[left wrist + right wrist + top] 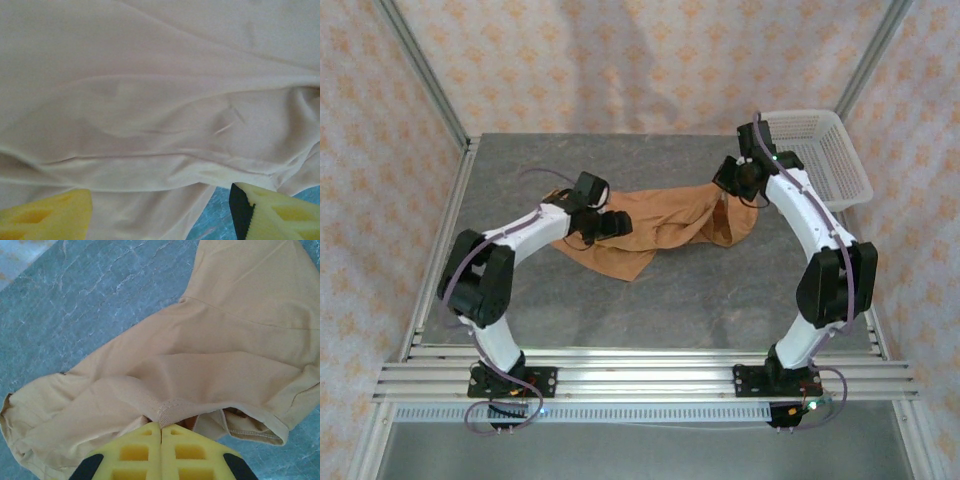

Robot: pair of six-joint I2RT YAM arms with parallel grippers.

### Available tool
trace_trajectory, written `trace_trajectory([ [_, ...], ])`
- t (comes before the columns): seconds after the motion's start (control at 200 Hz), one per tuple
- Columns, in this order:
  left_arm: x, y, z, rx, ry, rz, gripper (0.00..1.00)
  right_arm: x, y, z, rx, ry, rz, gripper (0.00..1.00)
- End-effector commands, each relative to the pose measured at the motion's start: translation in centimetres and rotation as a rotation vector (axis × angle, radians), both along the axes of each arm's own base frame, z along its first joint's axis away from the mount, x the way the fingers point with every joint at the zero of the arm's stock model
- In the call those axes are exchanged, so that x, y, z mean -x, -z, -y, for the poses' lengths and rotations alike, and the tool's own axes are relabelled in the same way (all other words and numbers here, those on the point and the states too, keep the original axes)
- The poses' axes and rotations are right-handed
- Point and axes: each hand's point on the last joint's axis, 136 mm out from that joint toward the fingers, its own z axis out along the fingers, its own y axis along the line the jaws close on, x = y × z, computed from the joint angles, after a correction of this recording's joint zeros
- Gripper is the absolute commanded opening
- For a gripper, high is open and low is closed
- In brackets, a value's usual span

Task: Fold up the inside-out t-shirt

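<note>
- The white mesh basket (825,150) stands at the far right corner of the grey table (670,300).
- The inside-out t-shirt (670,225), of orange-brown cloth, lies crumpled on the table to the left of the basket and a little nearer to the arms' bases. It stretches as a long band away from the basket.
- The right gripper (735,180) is just beside the basket, at the end of the shirt closest to it. In the right wrist view the right gripper (161,426) has its yellow fingers (132,452) pressed together, and a stitched edge of the shirt is pinched at their tips.
- The left gripper (605,222) is well apart from the basket, over the far end of the shirt. In the left wrist view its fingers (45,215) stand wide apart, with loose cloth lying between them and not clamped.
</note>
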Motion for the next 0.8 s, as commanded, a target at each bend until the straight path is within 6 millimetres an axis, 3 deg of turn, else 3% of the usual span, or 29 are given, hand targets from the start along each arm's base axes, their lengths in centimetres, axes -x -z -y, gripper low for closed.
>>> trace_trajectory([
  [0.0,-1.9,-3.2,3.7,0.047,0.110,0.136,0.73,0.8,0.1,1.3,0.066,-0.002,-0.008,0.00],
  [0.145,-2.1,-2.9,7.4,0.014,0.243,0.154,0.68,0.8,4.9,5.2,0.150,0.086,-0.070,0.00],
  [0.285,-3.2,-1.3,9.0,-0.036,0.301,0.138,0.69,-0.8,7.4,5.9,0.098,0.089,-0.109,0.00],
  [0.555,-4.0,0.3,10.2,-0.125,0.393,0.116,0.73,-1.3,6.8,4.8,0.042,0.062,-0.104,0.00],
  [0.796,-3.5,1.1,11.3,-0.150,0.448,0.095,0.62,-1.6,6.4,4.7,0.031,0.062,-0.102,0.00],
])
